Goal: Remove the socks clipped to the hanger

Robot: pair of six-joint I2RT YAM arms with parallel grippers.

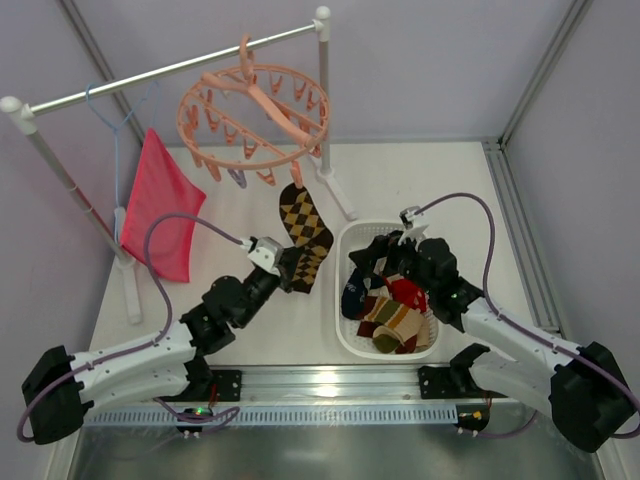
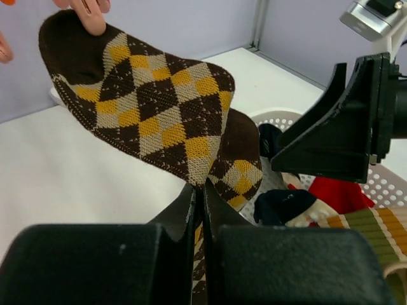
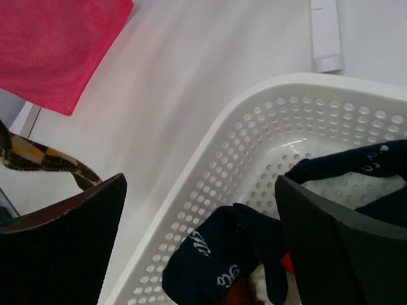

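I see my left gripper [image 2: 202, 190] pinching the brown-tan diamond-patterned sock [image 1: 303, 225], pegged to the round salmon-pink plastic hanger [image 1: 255, 125], just left of the white perforated plastic basket [image 1: 380, 353], over which my right gripper [image 3: 200, 210] is spread.

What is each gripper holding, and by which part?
The left gripper pinches the diamond-patterned sock at its middle. The right gripper is open over the basket, holding nothing.
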